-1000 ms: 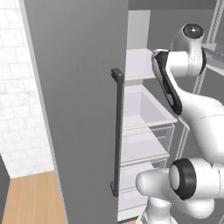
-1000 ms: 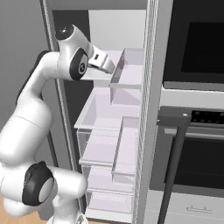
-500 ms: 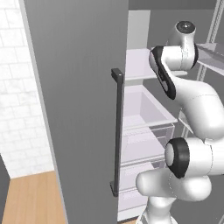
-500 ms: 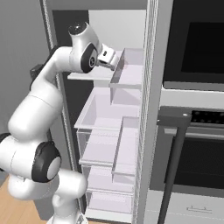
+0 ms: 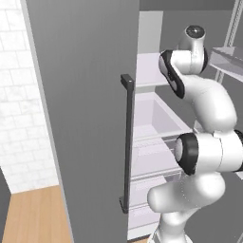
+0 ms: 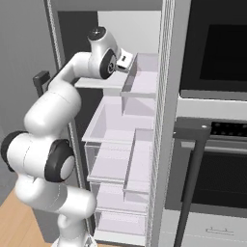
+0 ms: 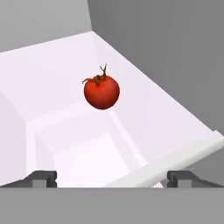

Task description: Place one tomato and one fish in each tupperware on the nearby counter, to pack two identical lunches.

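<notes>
A glossy red tomato [image 7: 101, 92] with a dark stem lies on a white fridge shelf [image 7: 52, 83], ahead of my gripper [image 7: 112, 178] and a little left of its centre line. The two dark fingertips [image 7: 43, 177] stand wide apart at the bottom of the hand view, open with nothing between them and clear of the tomato. From the right base view my gripper [image 6: 126, 60] reaches into the upper fridge compartment at shelf height. Both fish, both tupperware containers and the wooden counter are out of view.
The grey fridge door [image 5: 80, 118] stands open on the left, with a dark vertical handle [image 5: 126, 142]. White shelves and clear drawers [image 6: 116, 130] sit below the hand, door bins [image 6: 144, 72] beside it. A black oven [image 6: 212, 159] with a bar handle [image 6: 190, 169] is to the right.
The arm has raised its elbow and pushed the hand a little deeper and to the right into the upper fridge shelf. The fridge and the door stay as they were.
</notes>
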Motion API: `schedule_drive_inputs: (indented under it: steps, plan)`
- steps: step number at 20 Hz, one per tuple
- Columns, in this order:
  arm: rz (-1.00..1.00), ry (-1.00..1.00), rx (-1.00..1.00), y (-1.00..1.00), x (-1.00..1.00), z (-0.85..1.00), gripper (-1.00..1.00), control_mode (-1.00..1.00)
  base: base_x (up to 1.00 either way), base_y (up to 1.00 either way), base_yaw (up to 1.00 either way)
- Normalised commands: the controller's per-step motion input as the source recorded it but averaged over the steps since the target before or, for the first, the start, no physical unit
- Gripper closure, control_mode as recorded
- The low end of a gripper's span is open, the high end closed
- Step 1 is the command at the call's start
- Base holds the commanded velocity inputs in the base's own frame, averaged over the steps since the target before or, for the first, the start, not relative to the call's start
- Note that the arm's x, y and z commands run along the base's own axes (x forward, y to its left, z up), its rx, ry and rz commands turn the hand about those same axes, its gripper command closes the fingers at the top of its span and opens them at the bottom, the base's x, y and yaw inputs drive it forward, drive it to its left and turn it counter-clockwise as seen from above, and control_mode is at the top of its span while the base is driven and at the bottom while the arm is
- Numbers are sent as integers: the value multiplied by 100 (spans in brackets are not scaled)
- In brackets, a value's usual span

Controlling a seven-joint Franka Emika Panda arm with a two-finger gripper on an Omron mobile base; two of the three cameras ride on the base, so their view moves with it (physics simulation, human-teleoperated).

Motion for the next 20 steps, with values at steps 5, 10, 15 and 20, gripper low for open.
schedule_drive_inputs:
  steps: [5, 10, 15, 20]
  plan:
    - [0, 0, 0, -25, 49, -19, -100, -100, 0, 0, 0]
    - [0, 1, 0, -17, 50, -21, -100, -100, 0, 0, 0]
    - [0, 0, 0, -8, 46, -15, -100, -100, 0, 0, 0]
    - [0, 0, 0, 0, 48, -7, -100, -100, 0, 0, 0]
